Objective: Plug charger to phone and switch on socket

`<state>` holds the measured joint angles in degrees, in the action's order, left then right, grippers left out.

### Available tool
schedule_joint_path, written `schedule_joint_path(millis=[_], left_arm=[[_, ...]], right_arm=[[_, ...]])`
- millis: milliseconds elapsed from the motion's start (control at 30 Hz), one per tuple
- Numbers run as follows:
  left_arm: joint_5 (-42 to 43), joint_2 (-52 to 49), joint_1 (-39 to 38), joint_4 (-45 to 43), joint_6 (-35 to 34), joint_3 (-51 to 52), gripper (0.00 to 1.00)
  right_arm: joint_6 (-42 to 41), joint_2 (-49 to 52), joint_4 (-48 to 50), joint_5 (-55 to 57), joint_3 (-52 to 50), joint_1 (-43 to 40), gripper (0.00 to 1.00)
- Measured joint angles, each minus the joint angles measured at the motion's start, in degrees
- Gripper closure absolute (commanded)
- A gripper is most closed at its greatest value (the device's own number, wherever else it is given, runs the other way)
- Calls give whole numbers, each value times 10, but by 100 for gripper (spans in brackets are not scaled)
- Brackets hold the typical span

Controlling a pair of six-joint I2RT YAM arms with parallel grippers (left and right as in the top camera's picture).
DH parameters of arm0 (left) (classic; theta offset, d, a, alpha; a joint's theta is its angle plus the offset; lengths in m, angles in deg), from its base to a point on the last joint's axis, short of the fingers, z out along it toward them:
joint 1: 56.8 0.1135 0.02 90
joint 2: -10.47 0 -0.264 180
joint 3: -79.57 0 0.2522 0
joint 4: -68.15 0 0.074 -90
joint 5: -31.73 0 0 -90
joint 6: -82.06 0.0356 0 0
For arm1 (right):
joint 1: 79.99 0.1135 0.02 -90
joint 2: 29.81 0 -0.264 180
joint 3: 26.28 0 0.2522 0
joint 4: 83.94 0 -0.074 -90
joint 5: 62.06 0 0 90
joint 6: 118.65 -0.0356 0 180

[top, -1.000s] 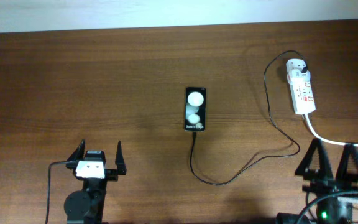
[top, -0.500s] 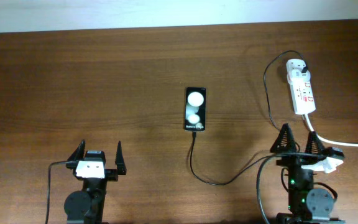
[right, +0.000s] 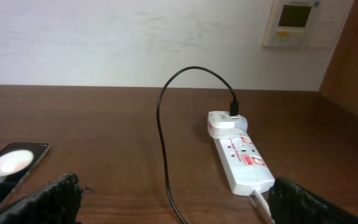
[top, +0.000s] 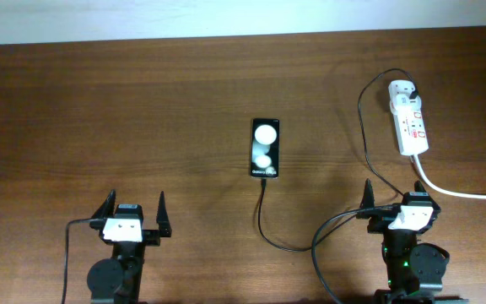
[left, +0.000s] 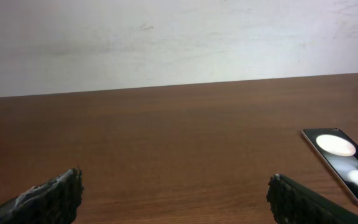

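The black phone (top: 265,148) lies flat mid-table, two white glares on its face. It also shows in the left wrist view (left: 344,165) and the right wrist view (right: 10,165). The thin black charger cable (top: 270,236) runs from the phone's near edge, loops right, then rises to a plug (top: 413,88) on the white socket strip (top: 410,122). In the right wrist view the strip (right: 242,157) and cable (right: 161,134) lie ahead. My left gripper (top: 133,209) is open and empty at the front left. My right gripper (top: 393,201) is open and empty, below the strip, over the cable.
The strip's thick white cord (top: 458,192) runs off to the right edge, just beside my right gripper. A white wall (left: 179,37) stands behind the table. A wall thermostat (right: 297,22) hangs at the back right.
My right arm has swung left from the table's right front corner to sit just below the socket strip, over the cable. The left arm, phone and strip have not moved.
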<state>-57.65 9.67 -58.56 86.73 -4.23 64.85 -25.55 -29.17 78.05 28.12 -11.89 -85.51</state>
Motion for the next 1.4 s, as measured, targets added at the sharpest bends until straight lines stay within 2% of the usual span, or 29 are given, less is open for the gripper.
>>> schedule_joint_path(millis=[1400], left_arm=[[0,0,0,0,0,0,1]], right_arm=[[12,0,0,0,0,0,1]])
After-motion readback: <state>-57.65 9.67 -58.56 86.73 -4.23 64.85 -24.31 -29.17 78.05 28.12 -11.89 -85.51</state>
